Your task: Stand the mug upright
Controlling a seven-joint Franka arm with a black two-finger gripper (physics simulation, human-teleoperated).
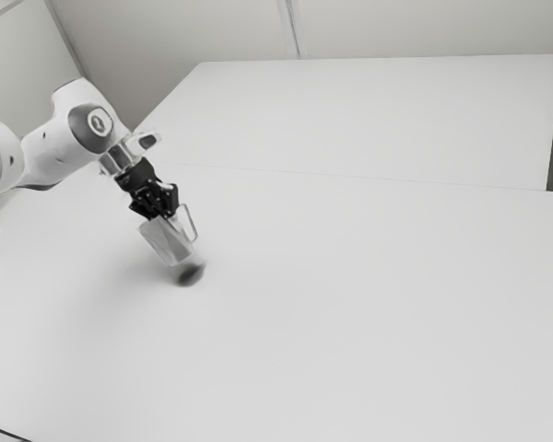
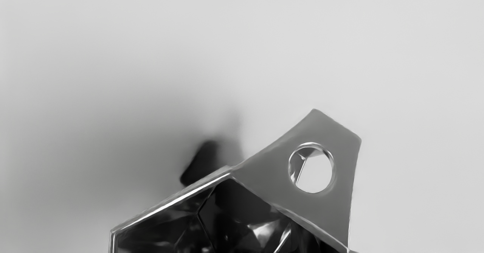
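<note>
In the exterior view the black gripper (image 1: pixel 162 209) points down at a slant toward the exterior view's right, its end at the upper part of a shiny grey mug (image 1: pixel 167 239). The mug leans in line with the hand, its thin handle (image 1: pixel 191 224) on the exterior view's right. Whether its lower end touches the table cannot be told. In the wrist view the mug (image 2: pixel 234 207) shows an angular rim and dark, reflecting inside, beside a flat grey handle piece (image 2: pixel 336 162) with a round hole. How the gripper holds or meets the mug is hidden.
The white table (image 1: pixel 350 304) spreads around the mug, with a dark shadow just below the mug's lower end. A second white surface (image 1: pixel 378 120) lies behind it, in front of pale walls. A dark cable (image 1: pixel 5 432) crosses the near left corner.
</note>
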